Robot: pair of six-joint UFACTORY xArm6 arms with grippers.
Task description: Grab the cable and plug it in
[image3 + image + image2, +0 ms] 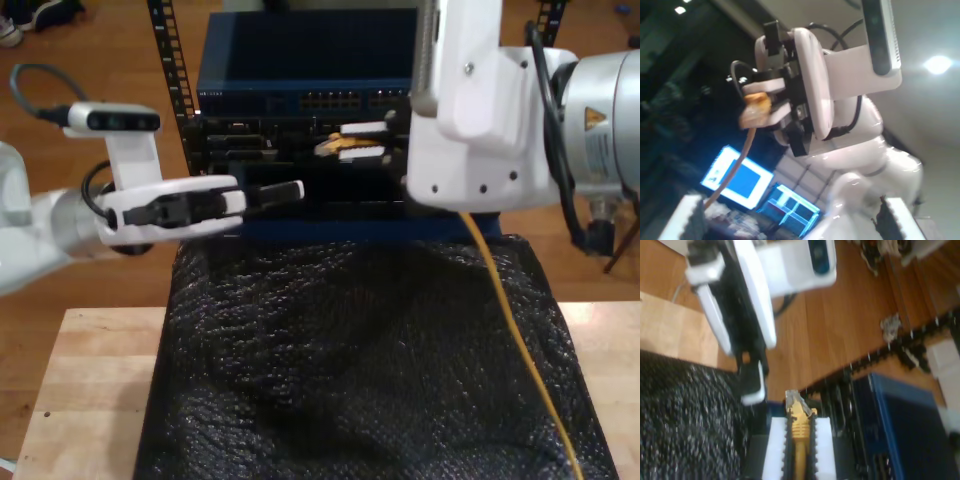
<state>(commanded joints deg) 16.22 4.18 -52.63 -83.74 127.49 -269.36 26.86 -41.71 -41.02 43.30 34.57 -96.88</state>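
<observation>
My second end effector (800, 450) is closed on the cable (515, 330), just behind its plug (796, 401). My first end effector (290, 190) is empty, fingers close together. Next, the plug must go into the blue box (300, 70).

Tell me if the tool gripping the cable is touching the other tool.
Apart. In the exterior view my second gripper, clamped on the cable, sits right of my first gripper, with dark rack showing between them.

The cable (520, 330) runs over the mat (350, 360) on the table (70, 390), before the rack (300, 90).
</observation>
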